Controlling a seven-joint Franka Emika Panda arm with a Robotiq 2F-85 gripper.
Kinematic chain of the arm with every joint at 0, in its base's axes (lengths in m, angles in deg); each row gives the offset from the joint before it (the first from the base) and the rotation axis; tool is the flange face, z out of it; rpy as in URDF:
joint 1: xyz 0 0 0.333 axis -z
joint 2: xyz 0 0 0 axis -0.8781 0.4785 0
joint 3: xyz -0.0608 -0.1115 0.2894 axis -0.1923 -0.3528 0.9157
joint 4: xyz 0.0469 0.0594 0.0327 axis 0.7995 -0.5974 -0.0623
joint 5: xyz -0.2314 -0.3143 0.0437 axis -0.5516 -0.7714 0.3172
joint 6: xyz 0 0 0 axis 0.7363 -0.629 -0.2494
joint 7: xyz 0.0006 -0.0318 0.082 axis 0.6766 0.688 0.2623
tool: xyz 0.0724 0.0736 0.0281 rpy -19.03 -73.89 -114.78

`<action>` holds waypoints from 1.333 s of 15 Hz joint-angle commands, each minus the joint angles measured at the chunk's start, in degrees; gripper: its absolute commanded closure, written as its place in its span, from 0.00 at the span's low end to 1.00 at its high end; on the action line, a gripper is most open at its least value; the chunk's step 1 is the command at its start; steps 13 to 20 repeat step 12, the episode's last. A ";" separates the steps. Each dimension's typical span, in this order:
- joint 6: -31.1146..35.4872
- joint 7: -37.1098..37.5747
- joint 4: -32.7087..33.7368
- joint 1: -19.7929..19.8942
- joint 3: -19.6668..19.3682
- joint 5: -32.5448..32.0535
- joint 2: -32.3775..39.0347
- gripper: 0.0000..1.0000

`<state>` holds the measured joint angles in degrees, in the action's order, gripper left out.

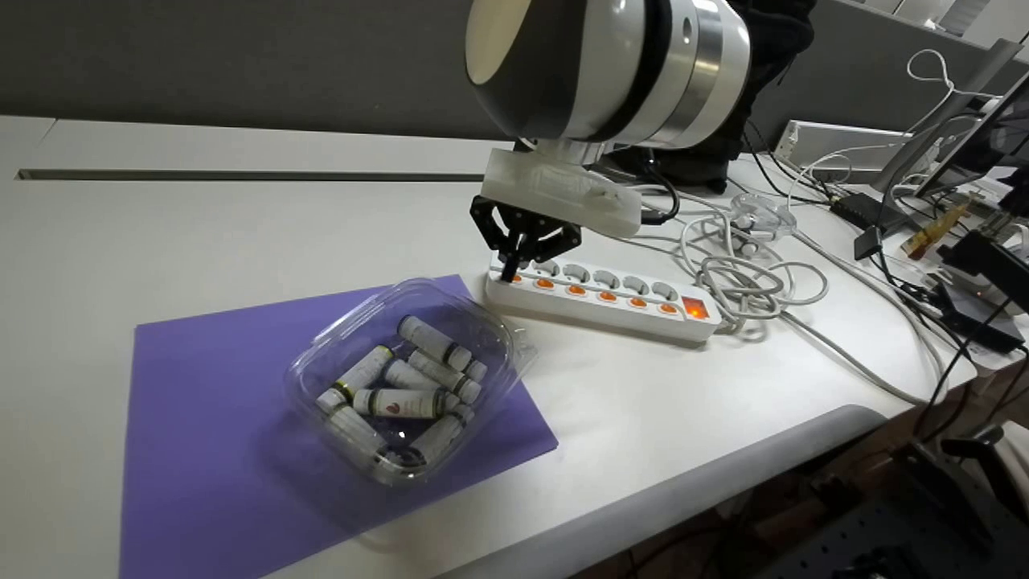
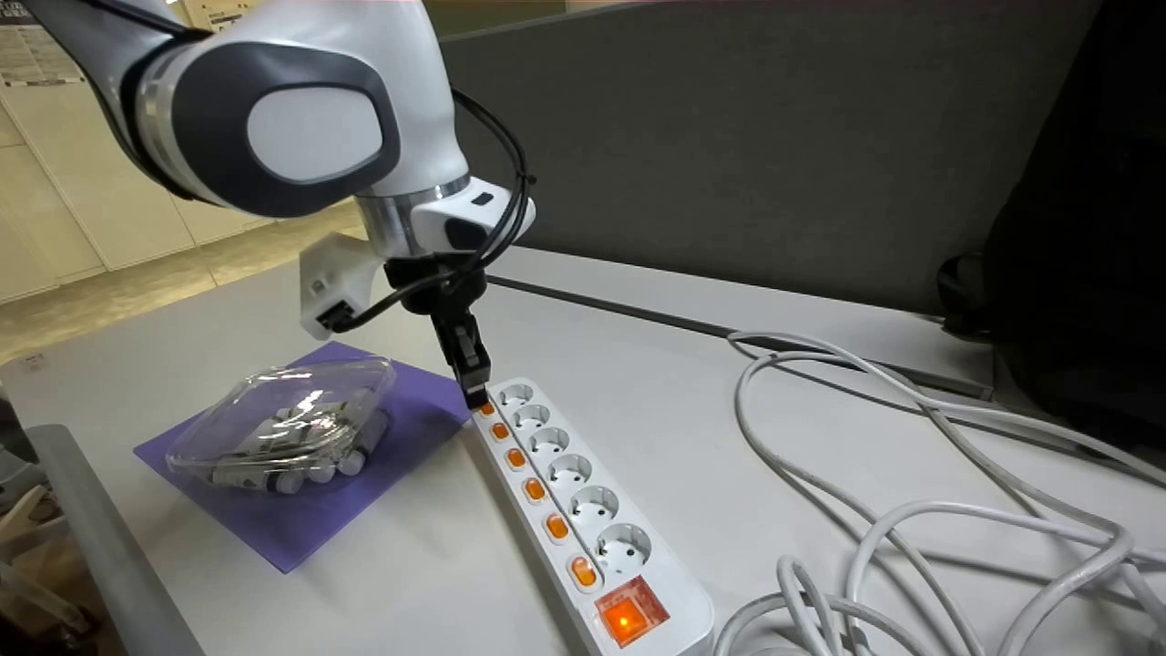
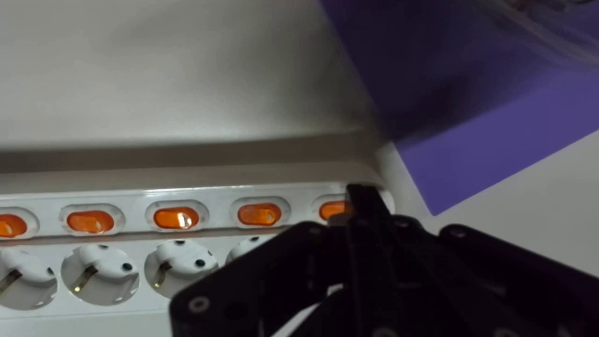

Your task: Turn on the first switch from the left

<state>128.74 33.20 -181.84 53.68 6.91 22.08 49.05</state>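
Observation:
The long white power strip (image 1: 595, 312) lies on the table, also in an exterior view (image 2: 669, 601) and the wrist view (image 3: 131, 196). The first switch is the orange rocker at its far end from the lit main switch; it shows in an exterior view (image 1: 516, 278), another exterior view (image 2: 487, 409) and the wrist view (image 3: 330, 209). My gripper (image 1: 510, 268) is shut and empty, pointing down at this switch, also in an exterior view (image 2: 475, 392). In the wrist view its black fingertips (image 3: 367, 199) hide part of the switch. I cannot tell whether they touch it.
Several alike orange switches (image 1: 576, 290) and round sockets run along the strip up to a lit red main switch (image 1: 694, 309). A purple sheet (image 1: 201, 402) bears a clear plastic box (image 1: 301, 370) with small bottles. Grey cables (image 1: 756, 281) lie coiled beyond the lit end.

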 commanded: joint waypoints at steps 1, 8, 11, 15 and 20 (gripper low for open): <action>-1.02 0.76 1.78 0.03 -0.60 0.44 2.84 1.00; -4.89 1.68 3.68 0.29 -0.86 0.95 5.48 1.00; -8.14 3.39 4.88 0.49 -0.65 2.78 5.07 1.00; -9.55 3.94 5.32 0.48 -0.64 3.27 4.72 1.00; -9.55 3.94 5.32 0.48 -0.64 3.27 4.72 1.00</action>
